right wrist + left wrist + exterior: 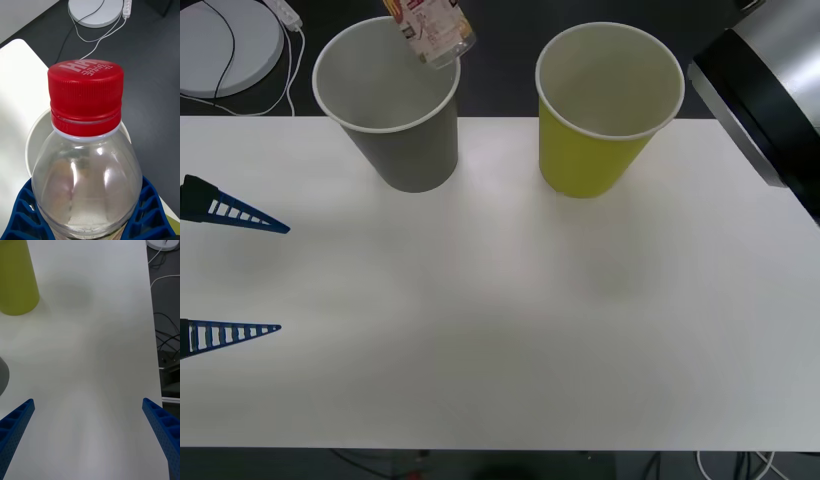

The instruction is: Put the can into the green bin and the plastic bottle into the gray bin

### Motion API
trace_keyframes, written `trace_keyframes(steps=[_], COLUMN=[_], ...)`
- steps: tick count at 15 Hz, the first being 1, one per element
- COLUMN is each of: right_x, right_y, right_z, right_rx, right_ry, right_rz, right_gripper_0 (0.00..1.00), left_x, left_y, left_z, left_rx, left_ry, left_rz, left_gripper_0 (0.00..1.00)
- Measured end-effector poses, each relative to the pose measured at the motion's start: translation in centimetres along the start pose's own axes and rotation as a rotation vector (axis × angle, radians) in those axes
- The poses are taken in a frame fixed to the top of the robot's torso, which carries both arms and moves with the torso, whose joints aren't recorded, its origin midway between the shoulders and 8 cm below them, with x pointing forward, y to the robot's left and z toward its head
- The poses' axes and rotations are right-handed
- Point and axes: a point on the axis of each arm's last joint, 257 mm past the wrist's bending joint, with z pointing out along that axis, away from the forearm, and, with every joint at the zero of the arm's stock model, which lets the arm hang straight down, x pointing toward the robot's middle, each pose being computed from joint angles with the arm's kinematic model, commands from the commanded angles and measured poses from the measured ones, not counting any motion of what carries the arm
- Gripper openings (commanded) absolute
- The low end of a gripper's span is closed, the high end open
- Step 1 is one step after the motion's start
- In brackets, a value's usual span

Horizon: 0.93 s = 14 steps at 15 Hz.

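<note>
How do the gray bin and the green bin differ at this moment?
The gray bin stands on the robot's left with the plastic bottle held over its mouth by the right claw; the green bin stands to its right, nothing above it. Both are upright, tapered, white-rimmed and similar in size.

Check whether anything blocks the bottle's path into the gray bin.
Nothing visible does. The bottle, clamped in the right gripper, hangs over the far rim of the gray bin, whose mouth is open. The green bin stands apart beside it, and the left gripper waits open at the table's left edge.
</note>
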Motion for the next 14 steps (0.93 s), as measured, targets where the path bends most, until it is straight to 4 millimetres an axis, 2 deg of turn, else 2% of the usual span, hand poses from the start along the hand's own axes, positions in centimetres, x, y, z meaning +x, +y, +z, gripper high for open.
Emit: trace_keyframes(steps=[9, 14], right_x=[-1.2, -1.4], right_y=[3.0, 3.5], right_z=[2.9, 3.0], right_rx=[0.021, 0.012], right_ry=[-0.012, -0.015], right_rz=[-0.038, -0.036], right_gripper_0=[0.0, 0.0], left_x=[0.0, 0.0], left_y=[0.0, 0.0], left_z=[0.0, 0.0], left_rx=[0.0, 0.0], left_ry=[0.0, 0.0], left_rz=[0.0, 0.0], left_gripper_0=[1.0, 1.0])
